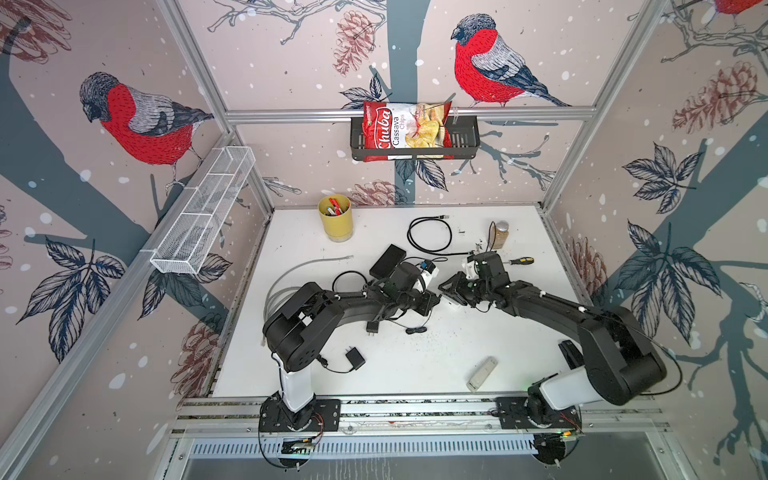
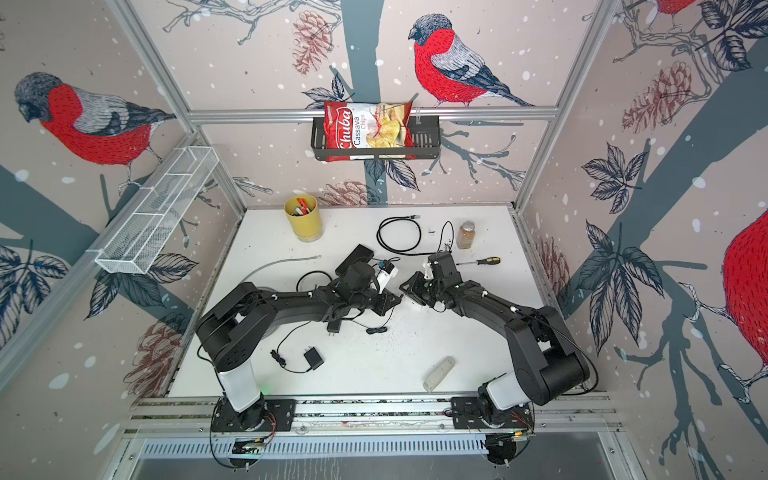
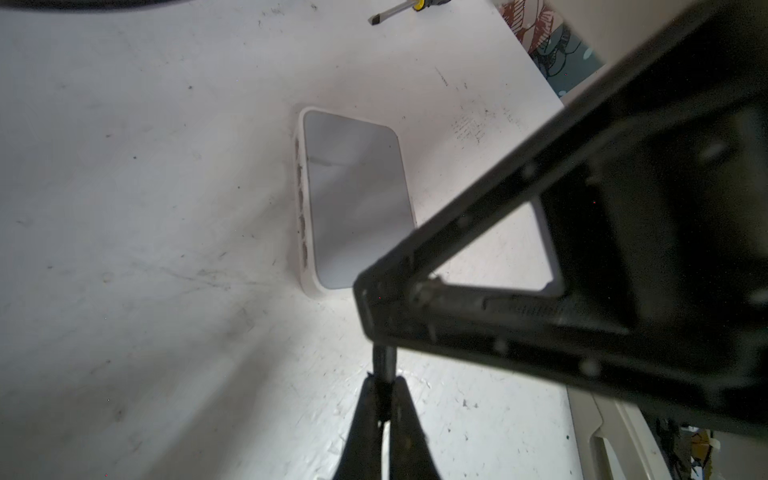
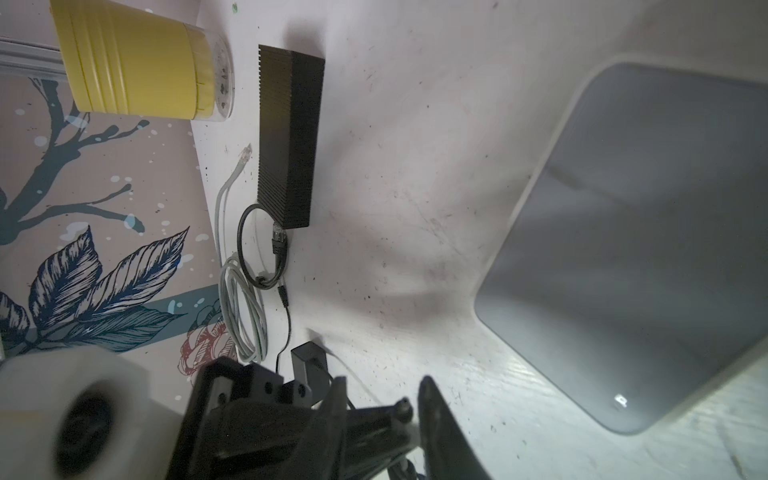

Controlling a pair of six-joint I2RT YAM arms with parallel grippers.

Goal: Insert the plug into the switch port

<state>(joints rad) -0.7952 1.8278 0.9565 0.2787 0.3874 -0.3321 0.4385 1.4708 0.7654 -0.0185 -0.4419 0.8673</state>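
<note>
Left gripper [image 3: 383, 390] clamped on the plug [image 3: 384, 359] — switch [image 3: 357, 199] sits just ahead of its tip, long axis running away, ports [image 3: 300, 199] along one side wall; right gripper [image 4: 386, 409] hovers close, jaws apart.

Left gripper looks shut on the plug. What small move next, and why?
Probably back the right gripper away. Its jaws stand apart at the plug, which the left gripper pinches, and in the left wrist view its body covers part of the switch ahead.
</note>
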